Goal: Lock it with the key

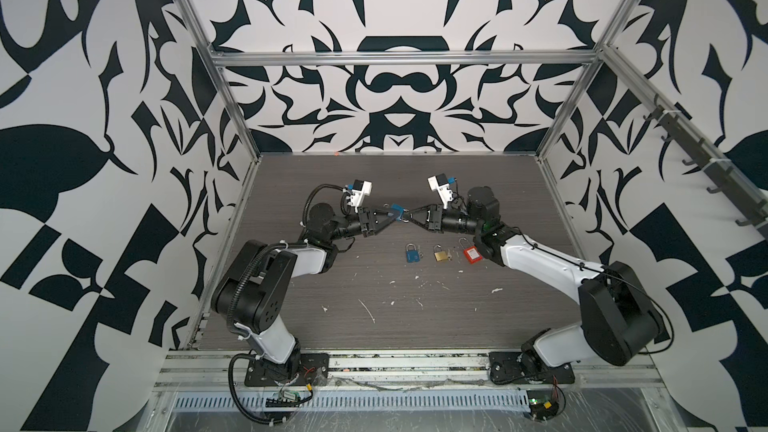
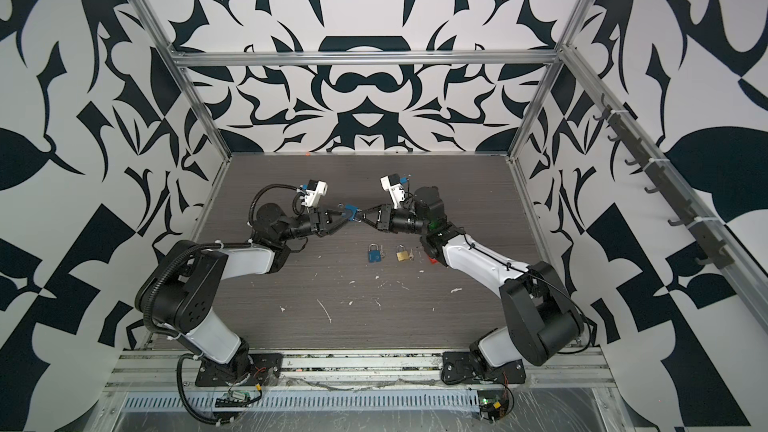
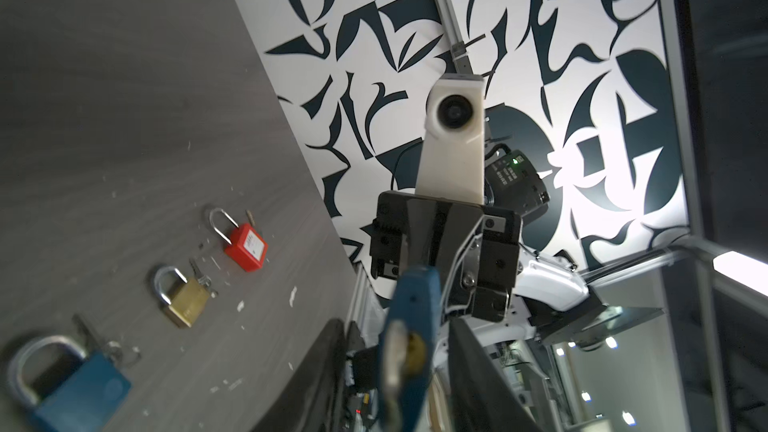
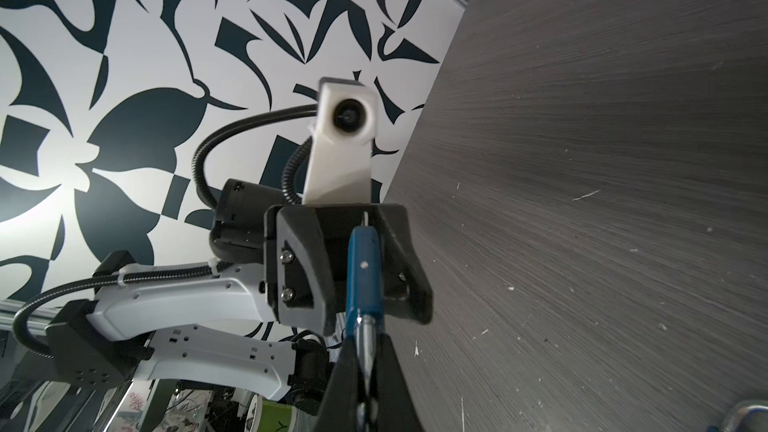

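Note:
A blue padlock (image 1: 397,210) (image 2: 350,211) hangs in the air above the back middle of the table, where the two grippers meet. My left gripper (image 1: 395,218) (image 3: 399,326) is open. Its fingers (image 3: 328,367) stand on either side of the lock body (image 3: 415,305) with a gap on each side. The shackle end points toward the right gripper. My right gripper (image 1: 409,214) (image 4: 368,351) is shut on the silver shackle (image 4: 368,336). A key sticks out of the left end of the blue lock body (image 4: 365,268).
Three padlocks lie in a row on the dark table (image 1: 374,305) in front of the grippers: blue (image 1: 412,254) (image 3: 79,384), brass (image 1: 441,254) (image 3: 187,297) and red (image 1: 470,254) (image 3: 246,247). A small key lies beside each. The right forearm (image 2: 478,259) covers most of the red one in a top view.

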